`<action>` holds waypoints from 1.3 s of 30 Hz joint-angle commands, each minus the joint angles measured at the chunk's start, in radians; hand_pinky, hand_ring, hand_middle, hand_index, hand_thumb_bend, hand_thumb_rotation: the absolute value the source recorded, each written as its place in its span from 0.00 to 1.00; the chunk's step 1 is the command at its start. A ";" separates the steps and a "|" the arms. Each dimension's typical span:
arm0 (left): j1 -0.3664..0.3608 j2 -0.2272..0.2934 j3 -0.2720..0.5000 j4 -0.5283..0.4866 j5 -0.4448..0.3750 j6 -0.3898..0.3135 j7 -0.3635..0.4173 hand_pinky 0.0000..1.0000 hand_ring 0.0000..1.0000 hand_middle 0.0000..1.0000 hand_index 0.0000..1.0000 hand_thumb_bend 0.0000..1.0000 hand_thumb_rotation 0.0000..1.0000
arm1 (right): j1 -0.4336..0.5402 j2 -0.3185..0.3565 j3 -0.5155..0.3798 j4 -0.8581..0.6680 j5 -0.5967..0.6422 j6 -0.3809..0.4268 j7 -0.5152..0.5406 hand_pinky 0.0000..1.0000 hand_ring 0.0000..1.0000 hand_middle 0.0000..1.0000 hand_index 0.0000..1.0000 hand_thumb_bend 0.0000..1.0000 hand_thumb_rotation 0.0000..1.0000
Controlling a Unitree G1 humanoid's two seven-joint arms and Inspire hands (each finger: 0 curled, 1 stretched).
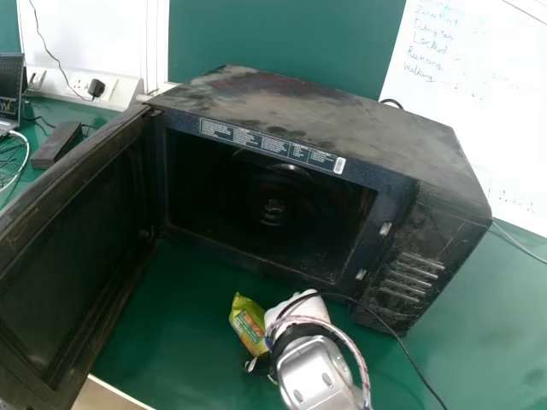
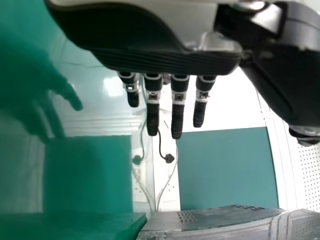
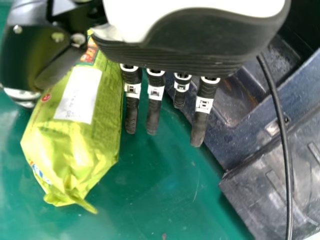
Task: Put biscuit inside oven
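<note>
Basically, R hand point(image 1: 295, 309) has its fingers point(image 3: 132, 112) straight, pointing down w/ small gaps btwn them, not pinching anything. Its thumb is off to the side, in front of part of the biscuit packet point(image 1: 248, 323); can't tell if thumb & packet touch. Packet is yellow-green w/ a pale label panel and a crimped end, right beside the R hand, outside the oven point(image 1: 316, 111), against the green desk point(image 1: 171, 329) in front of the opening. Can't tell if its full length rests on the desk.

L hand point(image 2: 165, 55), seen in the L wrist view, has straight fingers too, slightly spread, nothing btwn them.

Next out: oven door point(image 1: 73, 248) is wide open, swung to the L side of the head view. Cavity point(image 1: 265, 205) is dark inside, w/ a round fitting visible. Printed strip point(image 1: 272, 145) runs along the top of the opening; slotted front panel point(image 1: 410, 278) is on the R. Oven top looks dusty & scuffed. Black cable point(image 3: 284, 140) runs past the R hand, in front of the oven.

Farther back, L side: part of a laptop point(image 1: 10, 94), a small black box point(image 1: 56, 143), a plug point(image 1: 97, 88) in a wall socket. Whiteboard point(image 1: 479, 94) w/ handwriting is behind, on the R.
</note>
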 commanded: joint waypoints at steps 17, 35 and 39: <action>0.009 0.013 0.006 0.000 -0.007 -0.006 -0.003 0.79 0.81 0.83 0.90 0.78 0.84 | 0.210 0.107 -0.070 0.003 0.066 0.183 -0.215 0.20 0.24 0.47 0.70 0.57 0.00; 0.005 0.011 0.008 0.003 -0.011 0.003 -0.006 0.79 0.82 0.83 0.90 0.78 0.82 | 0.232 0.099 -0.091 -0.083 0.123 0.179 -0.290 0.10 0.17 0.47 0.64 0.57 0.00; 0.007 0.012 0.006 0.001 -0.009 -0.005 -0.008 0.79 0.82 0.83 0.90 0.77 0.83 | 0.232 0.108 -0.115 -0.121 0.152 0.193 -0.343 0.08 0.16 0.47 0.52 0.54 0.00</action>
